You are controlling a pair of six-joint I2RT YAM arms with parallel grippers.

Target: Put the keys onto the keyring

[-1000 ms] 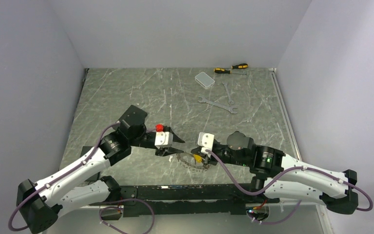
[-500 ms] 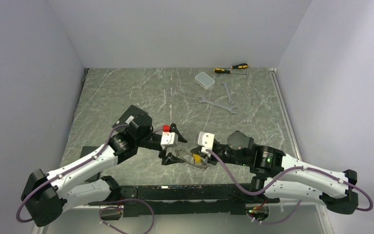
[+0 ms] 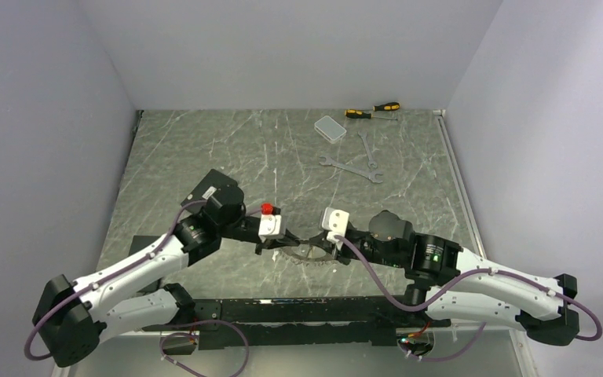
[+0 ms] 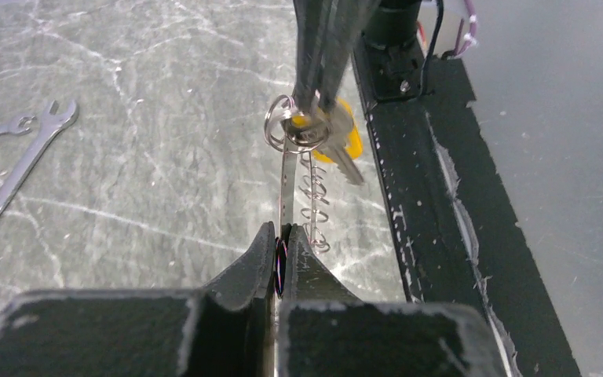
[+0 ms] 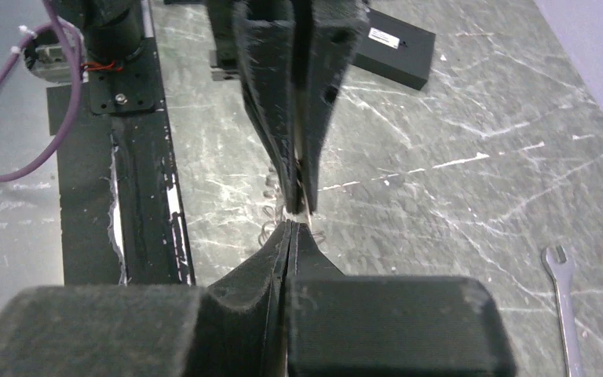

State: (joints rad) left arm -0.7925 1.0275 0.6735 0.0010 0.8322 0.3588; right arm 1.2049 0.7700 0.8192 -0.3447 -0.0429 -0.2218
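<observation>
Silver on grey marble is most of what I have to go by. The keyring [image 4: 285, 187] stands edge-on in my left wrist view, close to the black base rail [image 4: 440, 204] at the near side of the table [image 4: 126, 157], with its small silver curls of wire in a row just beside it. I cannot tell whether its lower side rests on the table. My left gripper [image 4: 279, 239] has its jaws pressed right together on the near edge of the ring. My right gripper [image 4: 311, 110] comes in from the opposite side, jaws pinched just as tight at the small wire rings that the keys hang from, and a small wire loop [image 4: 281, 129] shows at its tips, touching the ring's far edge. I judge this to be the threading step itself, with the yellow-headed key already on the ring. The next move needs the left arm to hold the ring dead steady while I work the key's loop along the wire. I cannot see the ring's opening, so I would go slowly.
</observation>
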